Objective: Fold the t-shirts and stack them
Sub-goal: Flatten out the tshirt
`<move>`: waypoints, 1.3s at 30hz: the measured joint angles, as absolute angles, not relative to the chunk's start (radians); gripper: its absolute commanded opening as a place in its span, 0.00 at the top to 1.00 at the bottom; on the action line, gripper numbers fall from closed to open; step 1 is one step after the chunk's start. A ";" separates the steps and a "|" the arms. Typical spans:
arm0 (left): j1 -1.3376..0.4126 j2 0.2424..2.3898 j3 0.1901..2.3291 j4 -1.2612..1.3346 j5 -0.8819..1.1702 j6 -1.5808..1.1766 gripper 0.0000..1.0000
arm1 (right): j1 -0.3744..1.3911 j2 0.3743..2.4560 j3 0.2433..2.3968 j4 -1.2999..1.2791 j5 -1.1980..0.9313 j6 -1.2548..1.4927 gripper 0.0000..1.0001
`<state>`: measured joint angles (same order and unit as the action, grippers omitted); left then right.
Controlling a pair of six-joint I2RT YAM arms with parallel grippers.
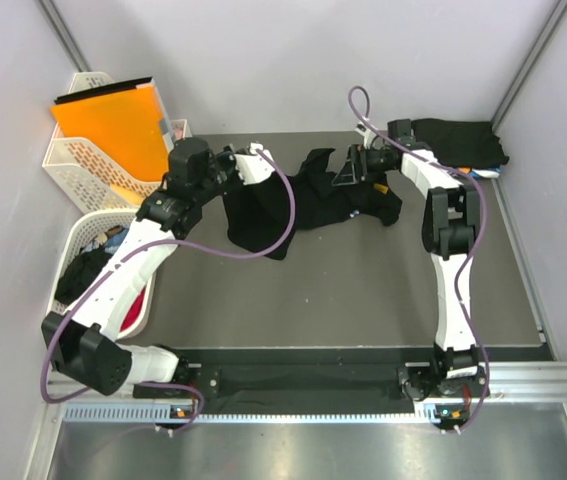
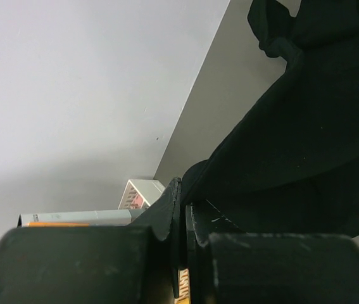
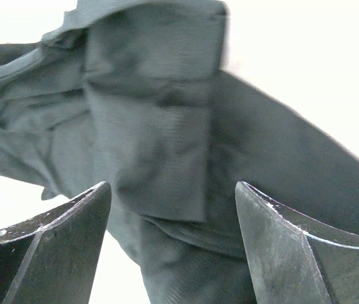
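- t-shirt (image 1: pixel 308 205): black cloth, matt, soft and creased, with a fine knit grain close up.
- worktop (image 1: pixel 363 290): grey-brown, matt, smooth.
- baskets (image 1: pixel 73 165): white lattice plastic, faint sheen.
- folder (image 1: pixel 113 125): orange, smooth, slightly glossy.
- right end effector (image 3: pixel 173 202): fingers (image 3: pixel 52 247) of hard black plastic, matt, edges scuffed pale.
- arms (image 1: pixel 123 270): smooth white shells, black matt joints.
- cable (image 1: pixel 291 205): smooth purple sheath.
- rail (image 1: pixel 523 378): ribbed bare metal, dull shine.

My matte grey tabletop (image 1: pixel 363 290) sits between plain pale lilac walls (image 1: pixel 263 60); a ribbed silver metal rail (image 1: pixel 523 378) edges its front.
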<state>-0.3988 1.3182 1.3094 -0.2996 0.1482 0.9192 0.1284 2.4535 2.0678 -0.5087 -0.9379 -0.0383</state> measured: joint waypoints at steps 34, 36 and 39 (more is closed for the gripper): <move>-0.426 1.319 1.306 -0.279 0.165 0.942 1.00 | 0.094 2.421 2.008 -0.574 -1.019 -0.093 0.39; -0.427 1.319 1.303 -0.277 0.165 0.944 1.00 | 0.096 2.421 2.008 -0.569 -1.031 -0.089 0.39; -0.428 1.319 1.300 -0.276 0.165 0.945 1.00 | 0.101 2.421 2.008 -0.563 -1.050 -0.076 0.39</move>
<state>-0.4278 1.3186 1.2999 -0.2764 0.1654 0.9451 0.1005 2.4210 2.0075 -0.5632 -1.0496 -0.0765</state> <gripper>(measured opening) 0.038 0.614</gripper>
